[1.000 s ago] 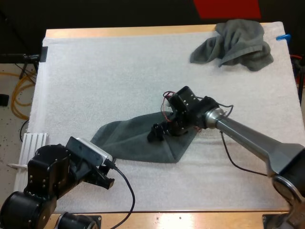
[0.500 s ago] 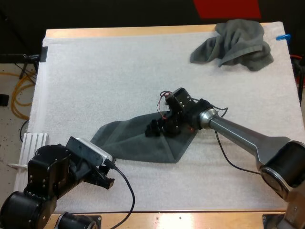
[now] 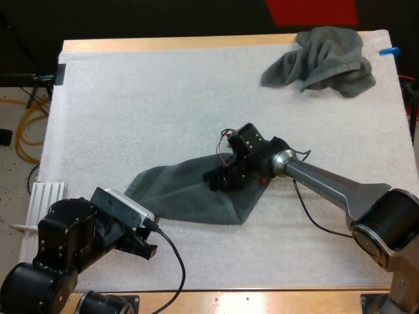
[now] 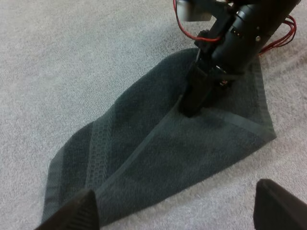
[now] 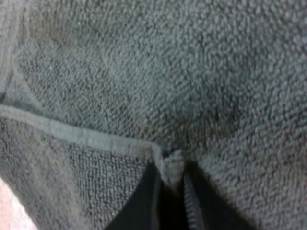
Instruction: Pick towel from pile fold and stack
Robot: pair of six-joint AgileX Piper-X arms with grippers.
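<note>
Dark grey-green towel point(image 3: 186, 199) lies spread on the white mat point(image 3: 163, 104) mid-worktop point(image 3: 170, 44), partly doubled over itself, between the two arms. Crumpled towel point(image 3: 324, 59) sits well apart at the mat's far right corner.

Right gripper point(image 3: 217, 179) is down on the spread towel near its middle. The right wrist view shows its fingers point(image 5: 144, 201) narrow, pinching a small nub of cloth at the hem point(image 5: 72, 133), where the folded-over edge ends. Left gripper point(image 3: 143, 243) hovers near the towel's near-left end, fingers point(image 4: 79, 211) wide apart, nothing between them.

Handling, as judged: terry cloth, light, limp, not slippery. It will drape and drag rather than hold shape, and a single pinch likely lifts one layer with the rest trailing. The bound hem looks like the firmest hold. The near corner below the left gripper is its natural target, so two grips can carry the fold with the edge straight. Risk: the thin pinch slipping off.
</note>
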